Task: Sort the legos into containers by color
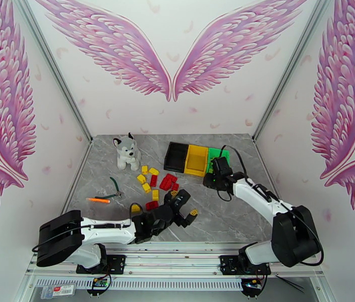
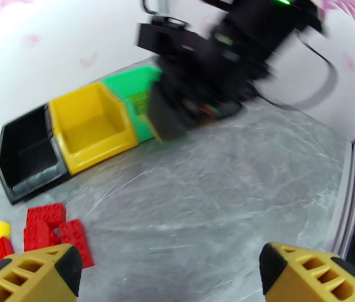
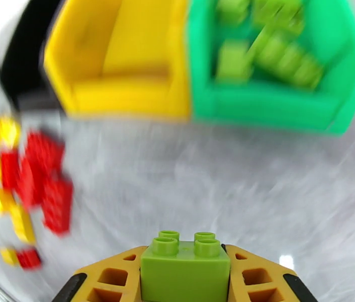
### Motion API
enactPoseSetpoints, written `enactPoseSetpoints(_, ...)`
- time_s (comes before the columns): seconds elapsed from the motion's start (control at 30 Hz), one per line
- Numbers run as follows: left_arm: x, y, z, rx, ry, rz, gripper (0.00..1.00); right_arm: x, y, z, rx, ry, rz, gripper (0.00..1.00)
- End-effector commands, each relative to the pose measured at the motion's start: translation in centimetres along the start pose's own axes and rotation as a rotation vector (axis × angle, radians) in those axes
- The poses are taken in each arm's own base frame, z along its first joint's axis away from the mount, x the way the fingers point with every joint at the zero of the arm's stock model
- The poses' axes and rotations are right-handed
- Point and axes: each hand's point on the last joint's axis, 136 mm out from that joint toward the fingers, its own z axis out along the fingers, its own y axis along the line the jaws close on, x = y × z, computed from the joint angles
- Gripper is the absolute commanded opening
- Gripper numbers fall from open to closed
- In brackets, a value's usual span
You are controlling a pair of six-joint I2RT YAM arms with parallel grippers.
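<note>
Quick look at the sorting job. The right tool (image 3: 185,278) is clamped on a green brick (image 3: 185,268), studs up, squeezed between both yellow fingers. It hangs above bare worktop (image 3: 238,187), on the near side of the green bin (image 3: 278,109), so the brick isn't over the opening yet. That bin already has a few green bricks (image 3: 273,56) inside. The yellow bin (image 3: 127,101) sits right against it on the left, and the black bin (image 2: 26,162) is at the left end of the row.

My take on doing this step well: carry the brick far enough to clear the bin's near wall, and high enough that it doesn't clip the rim. Aim for the middle of the bin or a bit right of it, because the shared wall with the yellow bin is the easy place to mess up. Let go low so the brick doesn't bounce off the ones already in there. The wrist view is pretty blurry, so I'd line up first and drop second.

The left tool (image 2: 172,283) has its fingers wide apart with nothing in them, hovering near the red and yellow bricks (image 2: 52,232) left on the worktop.
</note>
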Motion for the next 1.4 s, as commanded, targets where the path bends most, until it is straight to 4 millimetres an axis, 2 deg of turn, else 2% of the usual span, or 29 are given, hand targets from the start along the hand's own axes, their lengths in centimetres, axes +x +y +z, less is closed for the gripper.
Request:
enactPoseSetpoints(0.0,-1.1,-0.3,-0.2,-0.045,-0.030,0.130,0.99,-4.3,-1.6,0.2,0.064,-0.067,0.088,0.35)
enactPoseSetpoints(0.1,-1.6,-0.5,-0.9,-0.044,-0.057,0.141,0.99,-6.9,-2.1,1.6,0.092,-0.069,0.124,0.35)
enactPoseSetpoints(0.27,-2.3,1.0,-2.0,-0.102,-0.087,0.144,0.99,-9.2,-2.1,3.5,0.137,-0.048,0.131,0.41)
enactPoseSetpoints(0.4,-2.7,2.6,-2.8,-0.157,-0.107,0.133,0.99,-9.7,-2.7,4.0,0.174,-0.040,0.133,0.54)
enactPoseSetpoints(0.5,-2.9,4.0,-3.3,-0.201,-0.114,0.114,0.99,-9.6,-2.8,3.5,0.172,-0.049,0.133,0.66)
enactPoseSetpoints(0.57,-2.9,4.9,-3.5,-0.224,-0.118,0.092,0.99,-9.3,-2.5,3.1,0.149,-0.057,0.136,0.68)
enactPoseSetpoints(0.67,-2.7,6.5,-3.9,-0.259,-0.119,0.057,0.99,-8.6,-0.8,2.2,0.067,-0.066,0.124,0.69)
enactPoseSetpoints(0.83,-1.8,10.1,-4.2,-0.337,-0.095,-0.023,0.99,-6.4,3.1,0.6,-0.024,-0.059,0.017,0.70)
enactPoseSetpoints(0.97,-0.5,13.6,-4.6,-0.423,-0.061,-0.119,0.99,-3.6,6.4,-0.3,-0.095,-0.029,-0.080,0.70)
enactPoseSetpoints(1.17,1.8,18.1,-5.4,-0.525,-0.030,-0.269,0.99,2.0,11.2,-1.3,-0.184,0.034,-0.250,0.74)
enactPoseSetpoints(1.37,4.2,21.8,-6.7,-0.580,-0.021,-0.406,0.99,8.3,14.4,-0.3,-0.231,0.148,-0.382,0.75)
